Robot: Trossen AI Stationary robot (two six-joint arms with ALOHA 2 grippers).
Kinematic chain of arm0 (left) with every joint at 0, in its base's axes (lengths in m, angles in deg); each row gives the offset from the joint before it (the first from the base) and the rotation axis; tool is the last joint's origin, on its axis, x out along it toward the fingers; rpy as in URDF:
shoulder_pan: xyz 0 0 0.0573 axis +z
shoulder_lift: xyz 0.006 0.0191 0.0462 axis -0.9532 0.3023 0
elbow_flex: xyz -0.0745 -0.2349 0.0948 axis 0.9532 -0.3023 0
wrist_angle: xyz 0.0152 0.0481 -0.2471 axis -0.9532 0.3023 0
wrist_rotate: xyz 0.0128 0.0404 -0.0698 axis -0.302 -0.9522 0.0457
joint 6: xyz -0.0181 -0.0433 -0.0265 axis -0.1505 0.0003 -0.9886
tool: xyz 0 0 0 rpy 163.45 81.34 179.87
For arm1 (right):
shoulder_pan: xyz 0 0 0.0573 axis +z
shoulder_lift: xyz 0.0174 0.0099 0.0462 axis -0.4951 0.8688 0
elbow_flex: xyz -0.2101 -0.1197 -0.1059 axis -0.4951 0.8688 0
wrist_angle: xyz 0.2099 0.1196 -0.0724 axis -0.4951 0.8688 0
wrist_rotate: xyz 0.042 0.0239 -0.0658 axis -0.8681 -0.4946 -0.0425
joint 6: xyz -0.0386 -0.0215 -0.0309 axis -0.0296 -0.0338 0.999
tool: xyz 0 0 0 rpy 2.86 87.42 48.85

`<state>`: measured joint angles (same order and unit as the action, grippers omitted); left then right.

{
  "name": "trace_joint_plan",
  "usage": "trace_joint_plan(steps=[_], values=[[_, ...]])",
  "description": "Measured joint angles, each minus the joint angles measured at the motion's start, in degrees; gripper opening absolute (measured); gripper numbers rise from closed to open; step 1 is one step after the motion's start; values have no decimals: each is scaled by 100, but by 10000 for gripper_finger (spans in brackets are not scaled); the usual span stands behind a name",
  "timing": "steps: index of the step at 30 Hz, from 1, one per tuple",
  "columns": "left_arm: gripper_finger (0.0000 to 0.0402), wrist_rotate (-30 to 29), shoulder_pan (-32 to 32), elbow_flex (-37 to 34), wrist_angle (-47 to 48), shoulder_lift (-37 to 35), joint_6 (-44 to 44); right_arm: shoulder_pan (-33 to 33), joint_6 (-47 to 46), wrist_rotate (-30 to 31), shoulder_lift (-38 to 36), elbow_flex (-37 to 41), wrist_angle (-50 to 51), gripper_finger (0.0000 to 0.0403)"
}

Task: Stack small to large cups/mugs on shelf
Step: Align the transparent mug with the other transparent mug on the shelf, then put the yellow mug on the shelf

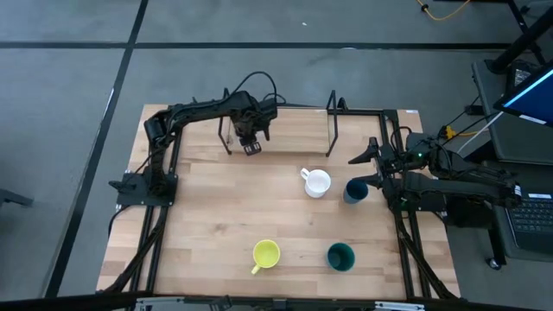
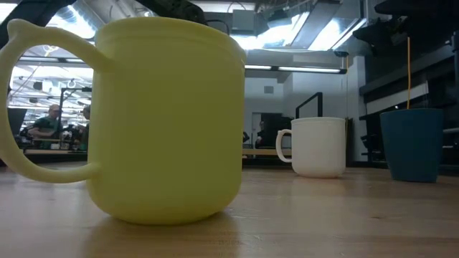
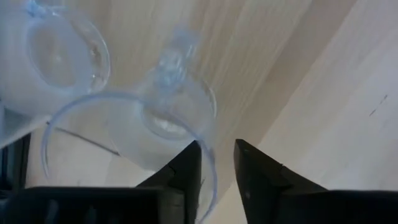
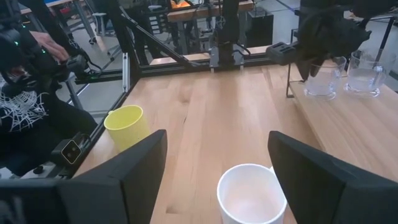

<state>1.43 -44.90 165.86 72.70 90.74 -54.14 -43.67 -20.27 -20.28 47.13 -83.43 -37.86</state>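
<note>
My left gripper [image 1: 251, 145] is over the shelf [image 1: 289, 145] at the table's far edge, opening to let go of a clear glass cup [image 3: 163, 118]. The second glass cup [image 3: 61, 55] stands on the shelf beside it; both show in the right wrist view [image 4: 321, 79] [image 4: 364, 73]. My right gripper [image 1: 365, 169] hovers open at the table's right side, pointing at the white mug [image 1: 316, 182] [image 4: 251, 194]. The dark blue cup [image 1: 354, 191] stands just to its right. The yellow mug [image 1: 266, 254] and the dark green cup [image 1: 340, 256] stand near the near edge. My left gripper is letting go of the clear glass cup's rim [image 3: 210, 163], on the side nearest the wrist. The glass wall runs between the two fingers [image 3: 189, 171], one inside the cup and one outside. The fingers come from above, pointing down. The cup is upright with its base on the shelf board [image 3: 205, 37].
Black wire frames [image 1: 226, 131] [image 1: 332, 123] stand at the shelf's two ends. A person in a black shirt [image 4: 25, 118] sits beyond the table's near edge in the right wrist view. Bare wood lies between the shelf and the mugs [image 1: 259, 199].
</note>
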Motion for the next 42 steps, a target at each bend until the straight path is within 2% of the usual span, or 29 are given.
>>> trace_joint_plan(steps=[7, 17, 21, 23, 26, 31, 37, 42], values=[[126, -117, 2, 107, 216, 0, -4, -1, -1, 0, 0, 0, -2, 282], [130, -120, -31, 1453, 1106, -4, -179, -2, -2, 0, 0, -2, -4, 282], [130, -59, -187, 1832, 1742, -7, -639, -2, -24, 0, 0, -1, -4, 282], [130, 180, -326, 1853, 1666, -101, -821, -2, -43, 0, 2, 0, -4, 282], [130, 627, -623, 1867, 1714, -258, -879, -2, -176, 0, 0, 0, -8, 282], [130, 690, -1294, 1856, 1614, -356, -1169, -2, -168, 0, 2, 0, -11, 282], [130, 638, -2200, 1853, 1540, -374, -2261, -2, -29, 0, 0, 0, -19, 282], [130, 636, -2964, 1853, 771, -374, -3142, -2, 0, 2, 0, -1, -6, 282]])
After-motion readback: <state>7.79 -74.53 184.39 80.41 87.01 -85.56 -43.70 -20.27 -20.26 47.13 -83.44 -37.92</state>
